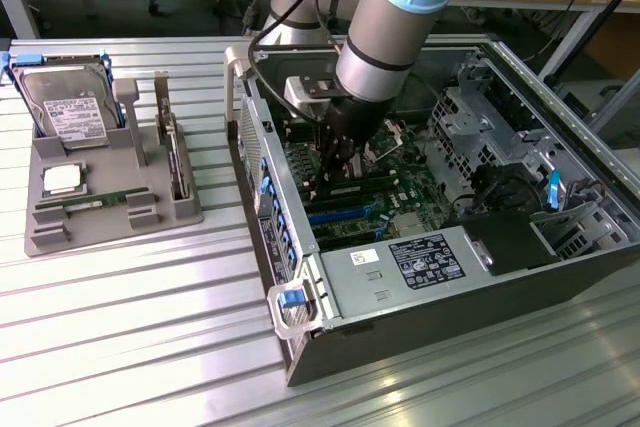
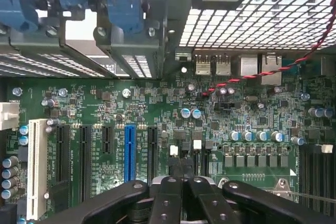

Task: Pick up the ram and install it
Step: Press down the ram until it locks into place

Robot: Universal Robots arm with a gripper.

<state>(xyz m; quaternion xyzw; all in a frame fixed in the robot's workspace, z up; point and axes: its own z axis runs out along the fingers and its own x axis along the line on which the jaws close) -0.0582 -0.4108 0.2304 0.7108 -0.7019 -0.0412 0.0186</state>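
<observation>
The ram (image 1: 95,202), a narrow green stick with a white label, lies flat in a slot of the grey holder tray (image 1: 50,237) at the exterior view's left. My gripper (image 1: 338,169) is far from it, reaching down inside the open computer case (image 1: 400,332) just above the motherboard (image 1: 400,202). In the wrist view the black fingers (image 2: 169,195) are pressed together, so the gripper (image 2: 182,178) is shut. A thin dark edge runs out from between the tips over the board (image 2: 247,114); I cannot tell what it is. Black memory slots (image 1: 345,212) lie just in front of the gripper.
On the holder tray stand a boxy hard drive (image 1: 68,107) and a square silver processor (image 1: 62,180). Inside the case are drive cages (image 1: 480,117), the power supply (image 1: 420,262), and a red-black cable (image 2: 273,72). The case's side walls hem the arm in.
</observation>
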